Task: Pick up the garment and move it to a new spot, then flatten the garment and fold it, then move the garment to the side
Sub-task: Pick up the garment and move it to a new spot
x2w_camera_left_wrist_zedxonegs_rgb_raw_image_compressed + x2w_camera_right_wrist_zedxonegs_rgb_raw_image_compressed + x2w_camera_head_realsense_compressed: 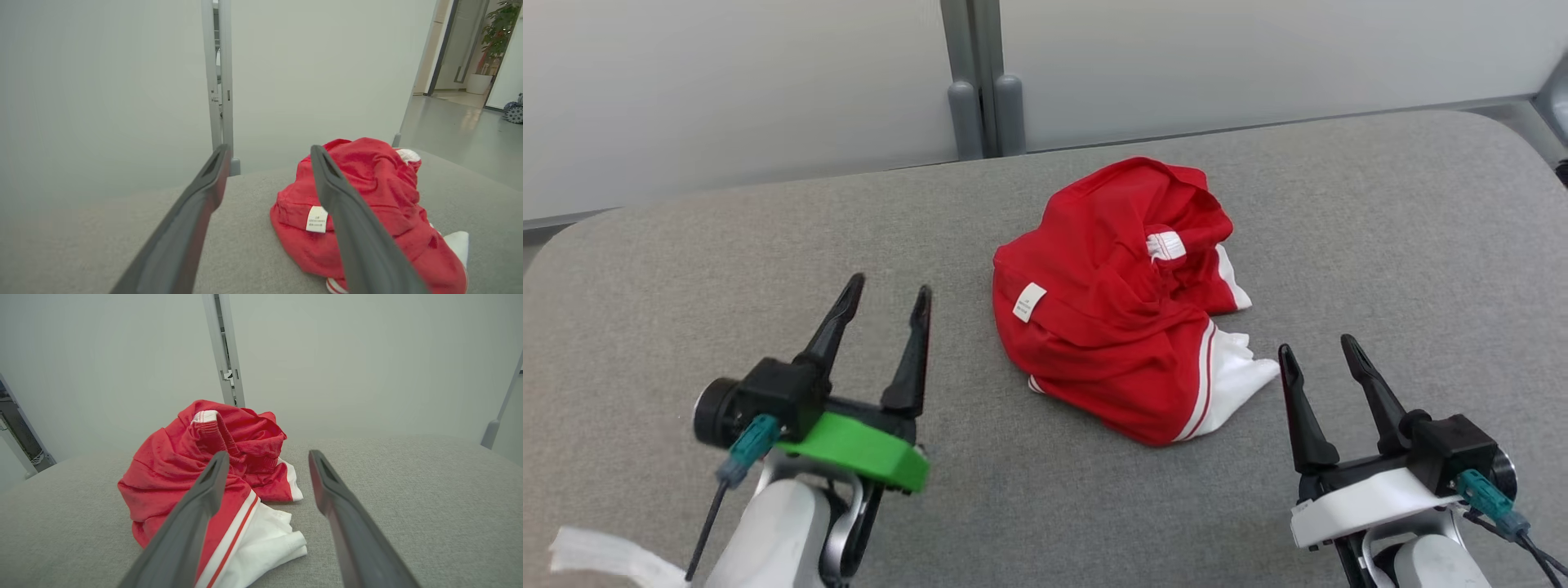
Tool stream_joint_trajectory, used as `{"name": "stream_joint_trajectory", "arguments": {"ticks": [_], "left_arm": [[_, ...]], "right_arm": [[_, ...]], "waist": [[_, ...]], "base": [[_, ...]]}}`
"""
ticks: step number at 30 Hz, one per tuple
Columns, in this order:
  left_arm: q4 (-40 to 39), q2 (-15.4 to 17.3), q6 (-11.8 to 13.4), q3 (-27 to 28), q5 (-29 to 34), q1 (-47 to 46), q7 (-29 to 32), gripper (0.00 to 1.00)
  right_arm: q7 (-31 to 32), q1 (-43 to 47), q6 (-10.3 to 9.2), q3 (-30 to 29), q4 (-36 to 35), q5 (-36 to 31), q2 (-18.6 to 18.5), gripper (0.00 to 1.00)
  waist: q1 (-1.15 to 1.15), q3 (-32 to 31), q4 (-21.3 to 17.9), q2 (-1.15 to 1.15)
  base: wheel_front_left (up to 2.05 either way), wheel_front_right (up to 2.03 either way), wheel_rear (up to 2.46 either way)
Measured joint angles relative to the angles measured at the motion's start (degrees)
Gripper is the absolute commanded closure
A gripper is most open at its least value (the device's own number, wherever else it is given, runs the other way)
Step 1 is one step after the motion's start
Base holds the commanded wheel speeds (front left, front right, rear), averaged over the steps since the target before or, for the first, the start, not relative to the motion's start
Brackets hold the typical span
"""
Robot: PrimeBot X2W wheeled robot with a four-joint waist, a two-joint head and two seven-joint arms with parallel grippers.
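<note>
At the centre of the head view, a crumpled red garment [1119, 310] lay on the grey table [686, 269], left gripper [888, 290] lower left, right gripper [1316, 343] lower right, both spread and empty. The left wrist view showed it right of centre, the right wrist view left.

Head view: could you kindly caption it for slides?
Crumpled red garment on grey surface between left end effector and right end effector, both open.
</note>
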Motion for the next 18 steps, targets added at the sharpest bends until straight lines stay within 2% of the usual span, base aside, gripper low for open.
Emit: {"name": "stream_joint_trajectory", "arguments": {"ticks": [9,18], "left_arm": [[7.4,-3.5,-2.9,-7.0,0.9,-9.2,2.0,0.0],[16.1,-4.4,-3.9,-11.3,-0.4,-10.2,1.9,0.0]], "right_arm": [[0.0,-2.3,0.0,0.4,0.3,0.9,0.0,0.0],[0.0,-3.0,0.0,0.3,0.3,1.6,0.0,0.0]], "waist": [[0.0,2.8,-4.8,0.0],[0.0,5.6,-10.0,0.0]], "base": [[0.0,0.0,0.0],[0.0,0.0,0.0]]}}
